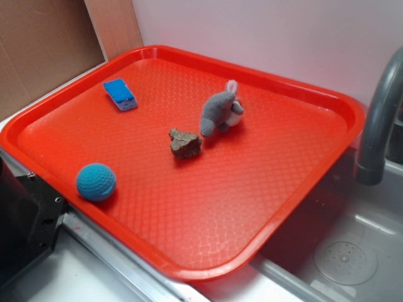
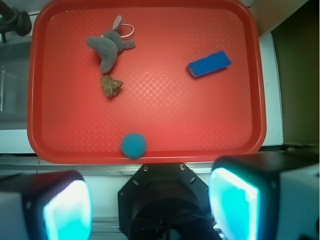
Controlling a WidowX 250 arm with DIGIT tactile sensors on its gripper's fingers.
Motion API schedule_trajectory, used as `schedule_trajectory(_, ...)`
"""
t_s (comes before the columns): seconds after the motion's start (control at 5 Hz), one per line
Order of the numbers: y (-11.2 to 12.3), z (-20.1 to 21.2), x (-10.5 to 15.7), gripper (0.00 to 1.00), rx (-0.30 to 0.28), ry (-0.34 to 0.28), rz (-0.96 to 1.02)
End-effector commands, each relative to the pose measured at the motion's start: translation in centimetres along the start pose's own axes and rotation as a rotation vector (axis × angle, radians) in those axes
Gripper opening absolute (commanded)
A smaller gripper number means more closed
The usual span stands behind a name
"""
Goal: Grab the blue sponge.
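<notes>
The blue sponge point(image 1: 120, 94) is a small bright-blue block lying flat near the far left corner of the red tray point(image 1: 277, 207). In the wrist view the sponge point(image 2: 209, 63) lies at the upper right of the tray point(image 2: 65, 125). My gripper point(image 2: 150, 205) is open and empty, high above the robot base, off the tray's near edge and far from the sponge. Its two pads point(image 2: 67, 210) glow cyan at the bottom of the wrist view. The gripper does not show in the exterior view.
A teal dimpled ball point(image 1: 96, 182) sits near the tray's front left edge; it also shows in the wrist view point(image 2: 133, 145). A brown rock point(image 1: 184, 143) and a grey plush mouse point(image 1: 220, 111) lie mid-tray. A grey faucet point(image 1: 381, 119) and a sink point(image 1: 340, 251) are at the right.
</notes>
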State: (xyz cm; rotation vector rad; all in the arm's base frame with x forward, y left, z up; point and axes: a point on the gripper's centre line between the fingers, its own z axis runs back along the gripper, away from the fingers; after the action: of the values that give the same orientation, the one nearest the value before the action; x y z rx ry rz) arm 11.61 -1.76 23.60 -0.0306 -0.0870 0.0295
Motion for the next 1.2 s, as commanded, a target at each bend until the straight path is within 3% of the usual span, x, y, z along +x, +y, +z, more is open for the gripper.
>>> schedule_trajectory(0.0,0.0,0.0,0.0,1.00,0.000,0.000,0.000)
schedule_trajectory(0.2,1.1,-1.2,0.9,1.00,-0.047,0.011,0.178)
schedule_trajectory(0.6,2.7,-3.9,1.6,1.00,-0.101,-0.086,0.617)
schedule_trajectory(0.8,3.9,-5.7,3.0,1.00,-0.090,-0.144,0.722)
schedule_trajectory(1.0,5.3,-8.0,4.5,1.00,-0.042,-0.162,0.841)
